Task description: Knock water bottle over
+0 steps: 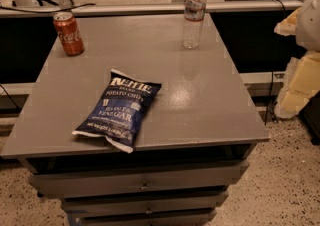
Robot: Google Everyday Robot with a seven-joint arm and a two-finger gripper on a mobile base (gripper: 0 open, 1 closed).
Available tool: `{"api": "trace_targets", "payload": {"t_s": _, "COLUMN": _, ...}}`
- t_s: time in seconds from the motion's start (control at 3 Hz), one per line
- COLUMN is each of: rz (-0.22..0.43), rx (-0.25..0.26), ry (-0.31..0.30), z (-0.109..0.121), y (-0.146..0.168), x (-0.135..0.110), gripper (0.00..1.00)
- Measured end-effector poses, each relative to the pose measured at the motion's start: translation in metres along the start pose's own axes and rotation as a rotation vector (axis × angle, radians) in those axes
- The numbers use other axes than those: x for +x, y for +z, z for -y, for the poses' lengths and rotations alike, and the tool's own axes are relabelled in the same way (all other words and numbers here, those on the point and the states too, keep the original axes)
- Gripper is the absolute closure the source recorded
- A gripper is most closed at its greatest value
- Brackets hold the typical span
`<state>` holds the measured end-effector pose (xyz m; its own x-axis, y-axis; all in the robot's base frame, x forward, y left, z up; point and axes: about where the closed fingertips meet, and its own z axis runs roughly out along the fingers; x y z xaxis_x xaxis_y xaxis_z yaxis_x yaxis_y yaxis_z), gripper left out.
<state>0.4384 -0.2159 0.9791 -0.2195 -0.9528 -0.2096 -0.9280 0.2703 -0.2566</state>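
The water bottle (193, 16) is a clear ribbed plastic bottle with a white cap and a narrow label band. It stands upright at the far right of the grey table top (200, 105). My gripper (296, 70) shows as a blurred white and yellowish shape at the right edge of the view. It is off the table's right side, apart from the bottle and nearer to the camera than it. Nothing is seen in it.
A red Coca-Cola can (68, 33) stands upright at the far left corner. A blue Kettle potato chips bag (120, 108) lies flat near the front middle. Drawers (145, 182) sit under the table top. A rail (125, 9) runs behind the table.
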Motion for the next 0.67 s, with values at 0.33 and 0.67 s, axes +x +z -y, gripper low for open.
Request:
{"api": "trace_targets", "payload": {"t_s": 0.33, "rz": 0.0, "rx": 0.0, "ry": 0.0, "z": 0.0, "y": 0.0, "x": 0.0, "gripper": 0.0}}
{"api": "trace_targets", "payload": {"t_s": 0.67, "rz": 0.016, "rx": 0.023, "ry": -0.004, "z": 0.004, "y": -0.0019, "x": -0.0034, "gripper": 0.0}}
